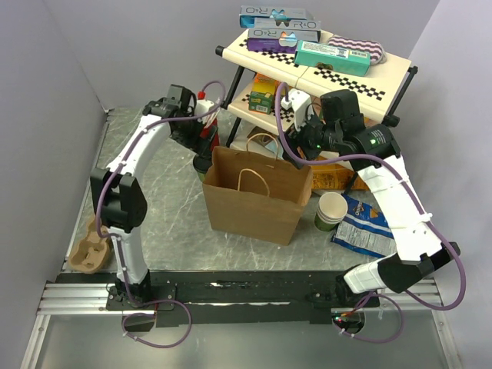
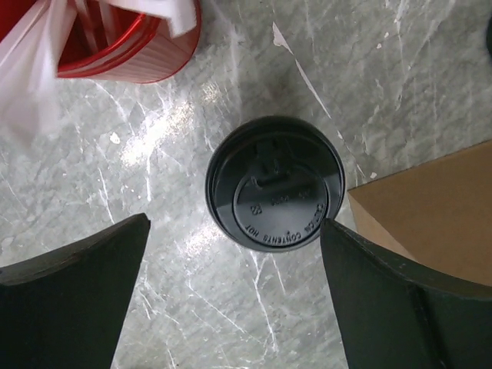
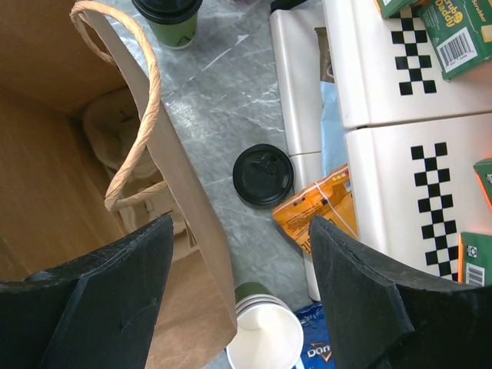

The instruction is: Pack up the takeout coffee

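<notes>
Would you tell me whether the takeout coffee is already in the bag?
Out: the coffee stands upright, lidded, on the table beside the bag.

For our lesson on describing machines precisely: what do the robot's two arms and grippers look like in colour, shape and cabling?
The left arm and right arm both have white links joined by black joint housings, and a purple cable loops along each. Small green lights glow near the right arm's wrist. The left gripper and right gripper each have two broad, flat, matte black fingers.
</notes>
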